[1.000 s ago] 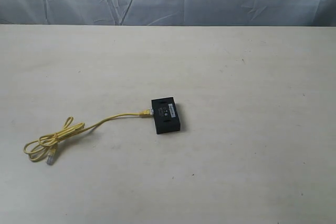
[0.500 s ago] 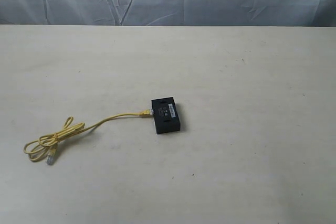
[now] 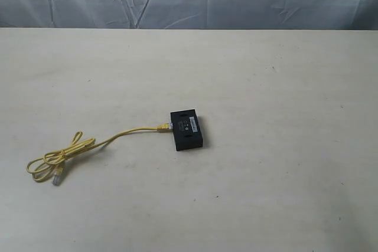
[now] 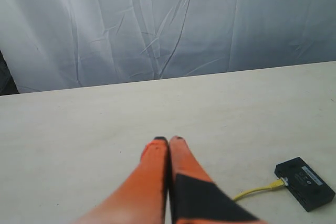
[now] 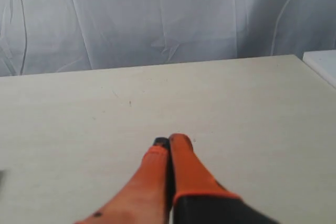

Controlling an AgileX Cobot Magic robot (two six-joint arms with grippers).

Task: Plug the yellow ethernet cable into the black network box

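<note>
The left fingers and right fingers were pressed together, empty, well apart from the cable, probably light and limp, best pinched just behind the stiff plug at the side of the slide-prone box on the surface.

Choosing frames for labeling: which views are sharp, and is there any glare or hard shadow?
Exterior view: soft even light, no glare, yellow ethernet cable and black network box fairly sharp, faint shadows. Left wrist view: left gripper blurred up close. Right wrist view: right gripper blurred too.
</note>
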